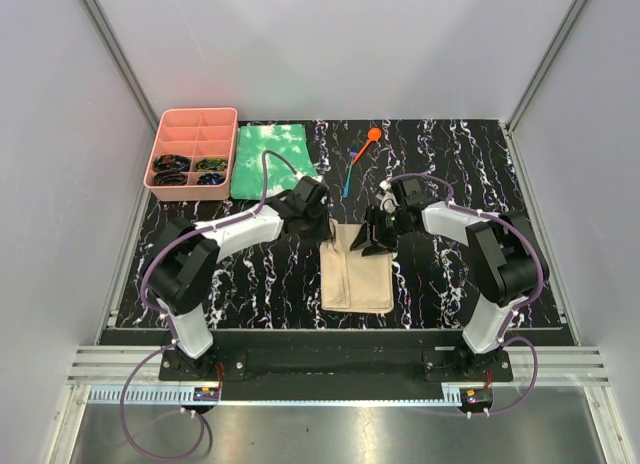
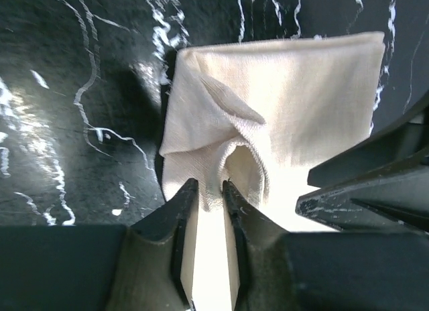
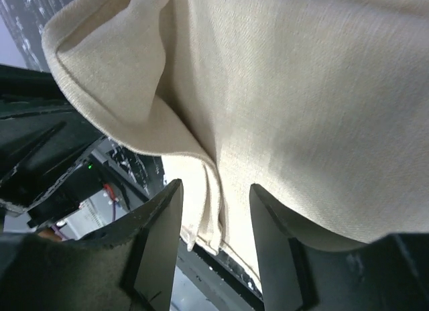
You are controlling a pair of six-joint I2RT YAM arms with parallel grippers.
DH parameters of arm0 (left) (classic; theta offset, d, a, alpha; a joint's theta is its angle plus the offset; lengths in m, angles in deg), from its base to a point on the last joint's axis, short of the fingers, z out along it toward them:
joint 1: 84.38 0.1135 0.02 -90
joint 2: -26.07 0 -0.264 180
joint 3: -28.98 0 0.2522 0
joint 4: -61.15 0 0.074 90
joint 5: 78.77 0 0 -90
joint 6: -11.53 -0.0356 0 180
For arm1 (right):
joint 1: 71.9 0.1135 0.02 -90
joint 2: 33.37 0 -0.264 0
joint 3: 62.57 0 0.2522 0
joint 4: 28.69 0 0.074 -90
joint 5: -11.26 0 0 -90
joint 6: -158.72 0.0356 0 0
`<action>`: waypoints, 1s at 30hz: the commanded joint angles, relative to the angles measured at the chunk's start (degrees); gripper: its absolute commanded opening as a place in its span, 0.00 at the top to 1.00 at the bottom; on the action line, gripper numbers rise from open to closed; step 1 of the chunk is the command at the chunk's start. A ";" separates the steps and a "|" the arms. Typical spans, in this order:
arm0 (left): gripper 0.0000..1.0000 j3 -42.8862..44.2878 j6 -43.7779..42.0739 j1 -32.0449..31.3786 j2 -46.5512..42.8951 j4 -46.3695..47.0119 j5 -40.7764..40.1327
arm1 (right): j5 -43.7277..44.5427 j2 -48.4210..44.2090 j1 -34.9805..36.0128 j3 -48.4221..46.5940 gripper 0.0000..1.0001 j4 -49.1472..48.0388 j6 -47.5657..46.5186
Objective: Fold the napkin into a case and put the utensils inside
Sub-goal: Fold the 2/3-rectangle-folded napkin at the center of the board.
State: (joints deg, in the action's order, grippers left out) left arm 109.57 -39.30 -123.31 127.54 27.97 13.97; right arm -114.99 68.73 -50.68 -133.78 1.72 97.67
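napkin (image 1: 357, 272) lies mid-table (image 1: 250, 279), folded to a narrow panel, between both arms. left claw (image 2: 209, 188) stands nearly pressed together, pinching a raised fold at the cloth's far left corner; this is judged to hold a layer up as the mouth of the case. right claw (image 3: 214, 187) is spread astride the opposite edge, gripping nothing. orange spoon (image 1: 372, 136) and blue utensil (image 1: 347, 179) lie beyond the napkin, well apart from it, not yet inserted.

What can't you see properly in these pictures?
- Top view: the dark bits in the pink tray are too small to name.
- Right wrist view: the napkin fills it, cut off by the edges.
- Left wrist view: unclear whether the left claw really pinches the napkin.
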 commanded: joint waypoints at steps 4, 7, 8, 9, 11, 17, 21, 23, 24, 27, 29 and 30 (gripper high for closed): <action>0.76 1.28 1.51 -0.17 1.79 7.99 8.67 | -5.84 -2.79 0.14 5.33 0.41 -6.97 2.78; 0.78 1.90 3.00 -0.17 3.82 9.65 10.88 | -6.29 -3.49 0.49 7.26 0.37 -8.64 3.83; 0.78 1.90 3.44 -0.17 4.17 10.27 11.40 | -6.29 -3.58 0.76 7.53 0.37 -8.73 3.92; 0.78 2.08 3.88 -0.17 4.52 10.80 12.02 | -6.38 -3.41 0.76 7.96 0.36 -9.26 4.10; 0.78 2.60 4.59 -0.17 5.84 11.16 12.46 | -6.38 -3.32 1.37 8.49 0.36 -10.05 5.14; 0.78 2.69 4.68 -0.35 7.86 11.51 13.08 | -5.68 -2.70 1.82 9.29 0.36 -13.39 7.61; 0.77 2.60 4.15 -0.26 7.69 11.33 12.64 | -2.52 -2.35 1.47 6.39 0.36 -11.91 6.03; 0.76 3.04 3.98 -0.17 7.60 11.25 13.07 | -1.37 -1.65 0.41 4.20 0.37 -10.32 5.16; 0.76 3.22 3.98 -0.17 7.43 10.90 13.16 | -0.85 -1.65 -1.07 3.67 0.37 -10.23 5.15; 0.75 2.70 4.06 -0.17 6.64 10.72 13.17 | -1.97 -0.33 -3.19 0.60 0.39 -9.70 5.07; 0.75 2.52 3.98 -0.17 6.28 10.72 13.25 | -2.33 1.16 -3.37 -2.64 0.44 -8.22 4.19; 0.75 2.52 4.06 -0.17 6.37 10.72 13.17 | -2.16 1.69 -3.37 -3.80 0.46 -7.42 3.92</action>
State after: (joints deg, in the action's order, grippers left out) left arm 110.26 -35.08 -123.36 135.11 36.98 25.29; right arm -117.72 68.47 -53.07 -131.48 -7.48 103.42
